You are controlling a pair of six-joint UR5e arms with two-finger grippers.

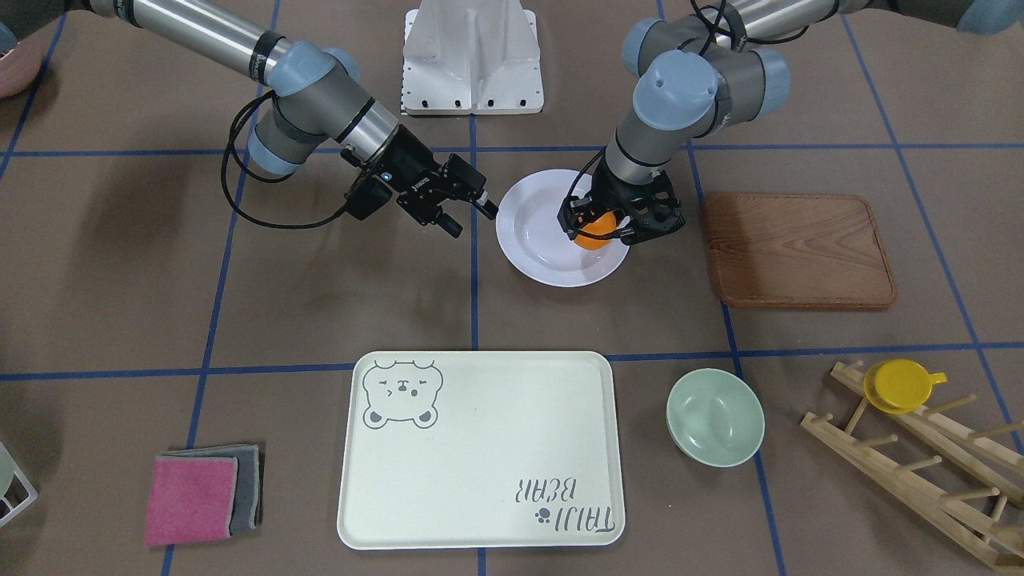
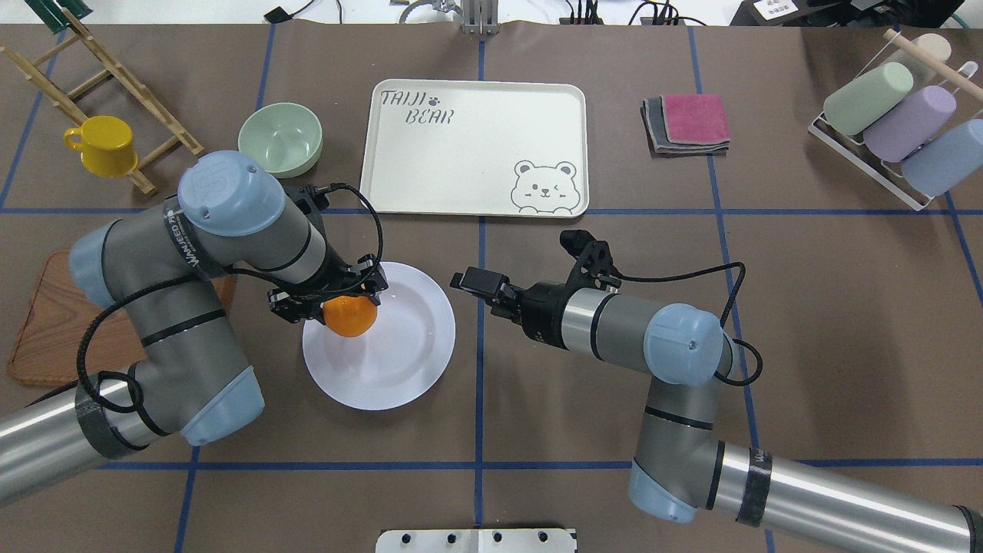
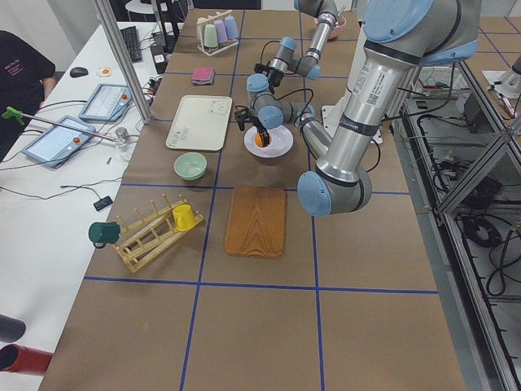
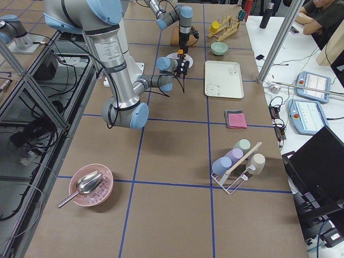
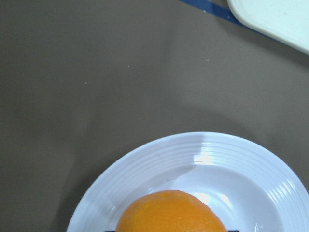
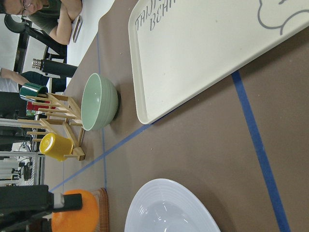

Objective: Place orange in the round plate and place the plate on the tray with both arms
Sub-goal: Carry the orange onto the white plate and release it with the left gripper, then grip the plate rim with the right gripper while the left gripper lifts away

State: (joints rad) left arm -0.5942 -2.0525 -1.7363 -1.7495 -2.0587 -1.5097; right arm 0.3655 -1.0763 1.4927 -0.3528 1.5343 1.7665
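My left gripper (image 1: 602,227) is opening to release the orange (image 1: 595,240) low over the robot's-left side of the white round plate (image 1: 534,240). In the left wrist view the orange (image 5: 169,212) fills the bottom edge, with the ribbed plate rim (image 5: 203,147) under it. Whether the fruit touches the plate I cannot tell. The right gripper (image 1: 470,213) is open and empty, close to the plate's opposite rim. Farther out from the robot lies the cream bear tray (image 1: 480,472), nothing on it. From overhead the orange (image 2: 351,318), plate (image 2: 403,361) and tray (image 2: 476,92) also show.
A wooden board (image 1: 800,248) lies beside the plate on the left arm's side. A pale green bowl (image 1: 714,416) sits next to the tray, and a yellow cup (image 1: 900,386) rests on a wooden rack. Folded cloths (image 1: 200,496) lie on the tray's other side.
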